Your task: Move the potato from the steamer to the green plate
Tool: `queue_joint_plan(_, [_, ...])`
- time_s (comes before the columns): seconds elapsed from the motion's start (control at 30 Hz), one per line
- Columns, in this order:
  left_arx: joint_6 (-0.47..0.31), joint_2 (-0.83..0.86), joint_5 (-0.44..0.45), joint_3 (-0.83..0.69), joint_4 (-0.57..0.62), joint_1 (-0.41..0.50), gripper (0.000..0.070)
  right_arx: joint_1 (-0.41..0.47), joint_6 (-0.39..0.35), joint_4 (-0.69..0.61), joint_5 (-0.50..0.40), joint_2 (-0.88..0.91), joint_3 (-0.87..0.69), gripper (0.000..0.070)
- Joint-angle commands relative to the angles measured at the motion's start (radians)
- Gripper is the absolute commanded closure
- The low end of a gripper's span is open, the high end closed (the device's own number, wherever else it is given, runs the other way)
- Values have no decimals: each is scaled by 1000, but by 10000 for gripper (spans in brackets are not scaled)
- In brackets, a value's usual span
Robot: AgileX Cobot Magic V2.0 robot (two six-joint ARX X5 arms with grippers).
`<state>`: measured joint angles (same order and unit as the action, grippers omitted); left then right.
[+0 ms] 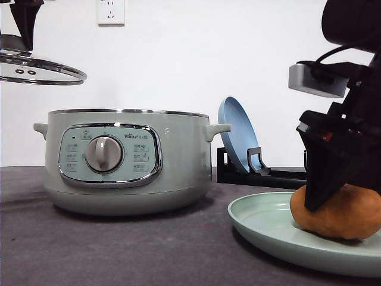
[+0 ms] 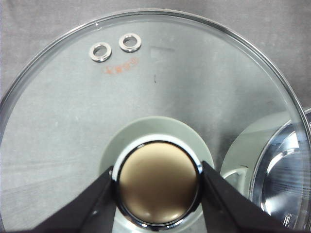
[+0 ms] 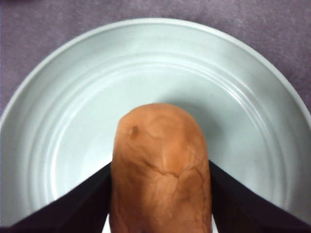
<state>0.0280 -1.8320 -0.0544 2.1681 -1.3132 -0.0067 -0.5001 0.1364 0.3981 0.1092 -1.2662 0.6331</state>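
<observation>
Nearest the front camera, low right, I see the green plate on the dark grey table, with the potato lying in it toward its right side. My right hand is down over the potato, its black fingers pressed to both flanks of it; the right wrist view shows the orange-brown skin between them, cracked lines on top, with the plate's ringed floor around it. I cannot tell whether the potato's weight is on the plate or on the fingers, though its underside appears to touch the plate. Farther back, left of centre, the steamer stands open on the table, dial facing me. Behind it to the right a blue plate stands on edge in a black rack. High at far left, my left hand pinches the bronze knob of the glass lid, held level, well above the table and left of the pot.
</observation>
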Motion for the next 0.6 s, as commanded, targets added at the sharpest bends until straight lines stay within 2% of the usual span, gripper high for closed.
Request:
queue_joint_plan(0.0, [6, 1, -2, 49, 27, -1, 700, -4, 3, -12, 3, -14, 3, 383])
queue_joint_plan(0.1, [6, 1, -2, 49, 27, -1, 700, -4, 10, -12, 2, -14, 3, 357])
queue_joint_plan(0.33, [6, 1, -2, 49, 27, -1, 700, -1, 16, 32, -5, -10, 49, 155])
queue_joint_plan(0.57, [6, 1, -2, 49, 27, -1, 700, -2, 12, 261, -4, 25, 224, 139])
